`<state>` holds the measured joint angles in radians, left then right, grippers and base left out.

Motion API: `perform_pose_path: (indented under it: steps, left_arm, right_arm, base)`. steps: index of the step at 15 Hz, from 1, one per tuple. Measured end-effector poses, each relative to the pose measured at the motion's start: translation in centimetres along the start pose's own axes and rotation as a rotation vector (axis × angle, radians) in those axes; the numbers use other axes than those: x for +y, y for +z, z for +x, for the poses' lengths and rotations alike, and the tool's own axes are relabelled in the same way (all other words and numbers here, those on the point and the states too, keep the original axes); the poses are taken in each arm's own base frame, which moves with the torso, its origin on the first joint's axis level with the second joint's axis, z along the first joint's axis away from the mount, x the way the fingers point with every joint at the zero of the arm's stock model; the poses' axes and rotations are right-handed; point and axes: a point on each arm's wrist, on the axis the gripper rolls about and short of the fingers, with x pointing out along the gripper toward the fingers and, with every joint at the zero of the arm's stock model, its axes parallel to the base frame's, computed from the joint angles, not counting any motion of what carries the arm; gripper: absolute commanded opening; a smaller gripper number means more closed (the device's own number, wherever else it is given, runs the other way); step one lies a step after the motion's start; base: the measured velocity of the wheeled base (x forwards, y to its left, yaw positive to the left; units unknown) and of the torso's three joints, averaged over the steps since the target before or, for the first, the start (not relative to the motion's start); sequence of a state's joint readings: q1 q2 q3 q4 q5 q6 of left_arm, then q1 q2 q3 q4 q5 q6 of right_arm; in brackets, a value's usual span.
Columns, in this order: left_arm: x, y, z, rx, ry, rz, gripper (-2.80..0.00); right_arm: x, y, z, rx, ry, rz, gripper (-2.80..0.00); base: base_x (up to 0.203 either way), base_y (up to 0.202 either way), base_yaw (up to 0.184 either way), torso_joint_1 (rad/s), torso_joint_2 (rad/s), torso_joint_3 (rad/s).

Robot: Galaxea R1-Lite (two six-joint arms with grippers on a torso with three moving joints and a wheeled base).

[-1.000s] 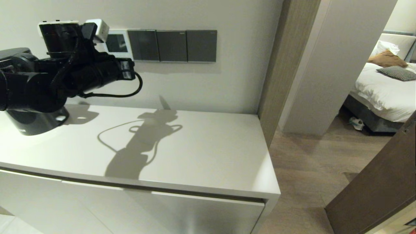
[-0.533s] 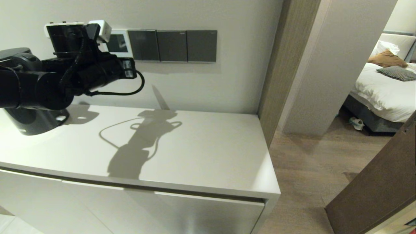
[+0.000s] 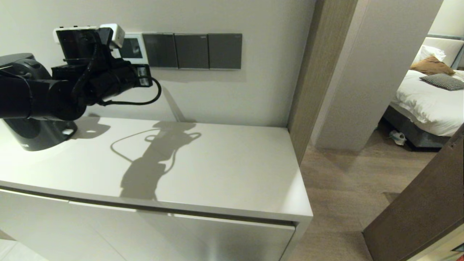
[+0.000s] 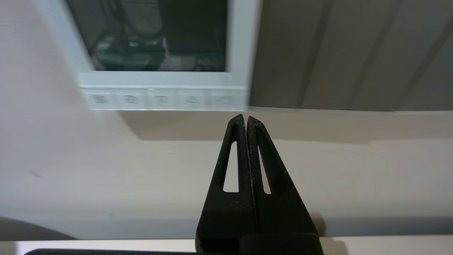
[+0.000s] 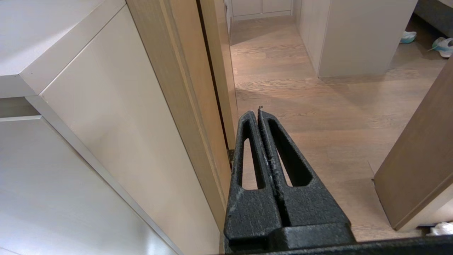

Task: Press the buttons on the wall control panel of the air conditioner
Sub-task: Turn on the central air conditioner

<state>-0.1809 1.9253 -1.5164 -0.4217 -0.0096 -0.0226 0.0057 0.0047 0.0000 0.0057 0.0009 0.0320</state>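
Observation:
The air conditioner's control panel [image 3: 133, 48] is a white frame with a dark screen, on the wall left of the dark switch plates. In the left wrist view the panel [image 4: 155, 39] has a row of small white buttons [image 4: 162, 99] along its lower edge. My left gripper [image 4: 246, 118] is shut and empty, its tips close to the wall just below the panel's lower right corner. In the head view my left arm [image 3: 90, 78] covers the panel's left part and hides the fingers. My right gripper [image 5: 259, 113] is shut and empty, low beside the cabinet.
Three dark switch plates [image 3: 192, 50] sit right of the panel. A white cabinet top [image 3: 224, 163] lies under the arm, with a dark round base [image 3: 36, 139] at its left. A wooden door frame [image 3: 308, 72] and an open door [image 3: 417, 210] stand to the right.
My left arm has moved to the right, closer to the panel. Its fingers' shadow has climbed from the cabinet top up the wall.

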Motion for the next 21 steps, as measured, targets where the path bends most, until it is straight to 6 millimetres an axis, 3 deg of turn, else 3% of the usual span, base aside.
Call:
perform_pose_path:
  steps: [21]
  left_arm:
    - [0.7, -0.3, 0.8, -0.004, 0.014, -0.002, -2.8]
  right_arm:
    - [0.0, 0.0, 0.0, 0.0, 0.0, 0.0, -2.8]
  base:
    - [0.0, 0.0, 0.0, 0.0, 0.0, 0.0]
